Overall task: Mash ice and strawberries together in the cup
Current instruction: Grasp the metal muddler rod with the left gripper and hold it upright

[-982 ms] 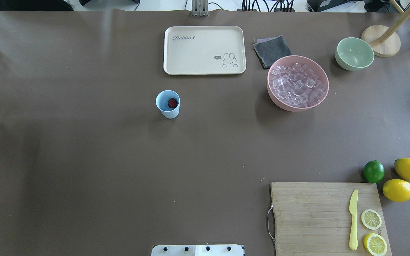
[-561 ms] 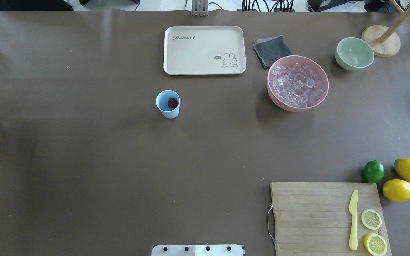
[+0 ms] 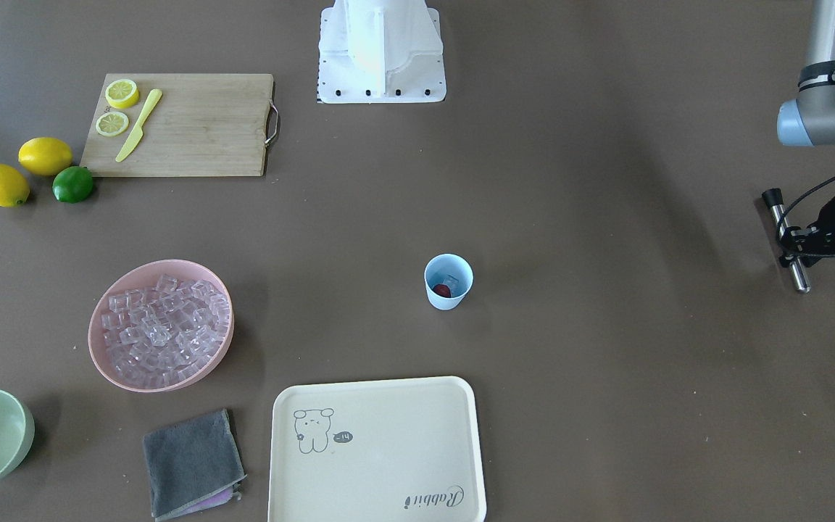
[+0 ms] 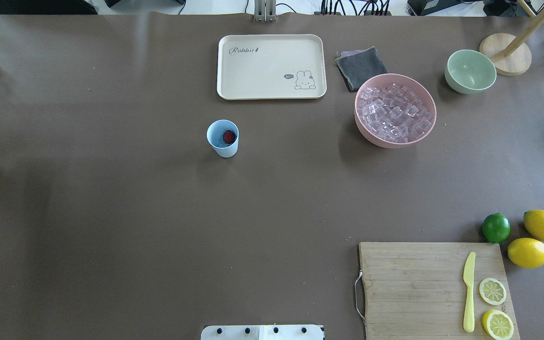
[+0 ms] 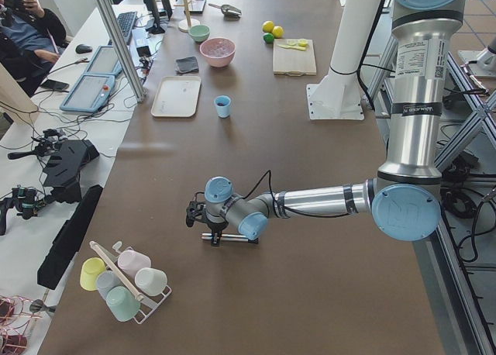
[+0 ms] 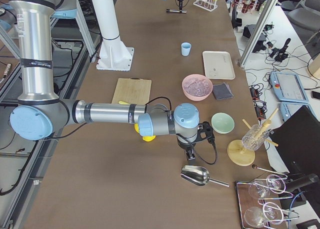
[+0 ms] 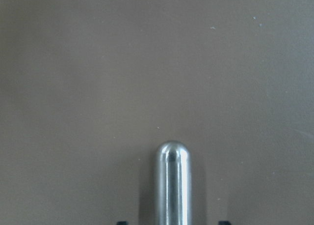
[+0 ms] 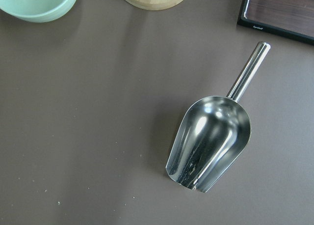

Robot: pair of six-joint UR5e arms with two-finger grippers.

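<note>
The light-blue cup [image 4: 223, 138] stands upright mid-table and holds the red strawberry [image 4: 228, 136] and a clear ice cube [image 3: 451, 280]. More ice [image 4: 395, 113] fills the pink bowl [image 4: 361, 127]. My left gripper [image 3: 794, 250] is far to the cup's left at the table's end, low over the table, closing on a metal muddler rod [image 3: 799, 279]. The rod's rounded end shows in the left wrist view [image 7: 172, 185]. My right gripper [image 6: 192, 149] hangs over a metal scoop [image 8: 211, 141] lying on the table. I cannot tell whether it is open or shut.
A cream tray [image 4: 234, 71] and a grey cloth [image 4: 361, 67] lie behind the cup. A pale green bowl [image 4: 470, 71] and a wooden stand [image 4: 505, 54] are at the back right. A cutting board [image 4: 413, 288] with a knife, lemon slices, lemons and a lime is at the front right.
My left gripper has come down a little over the rod. The cup, bowls and the rest have not moved.
</note>
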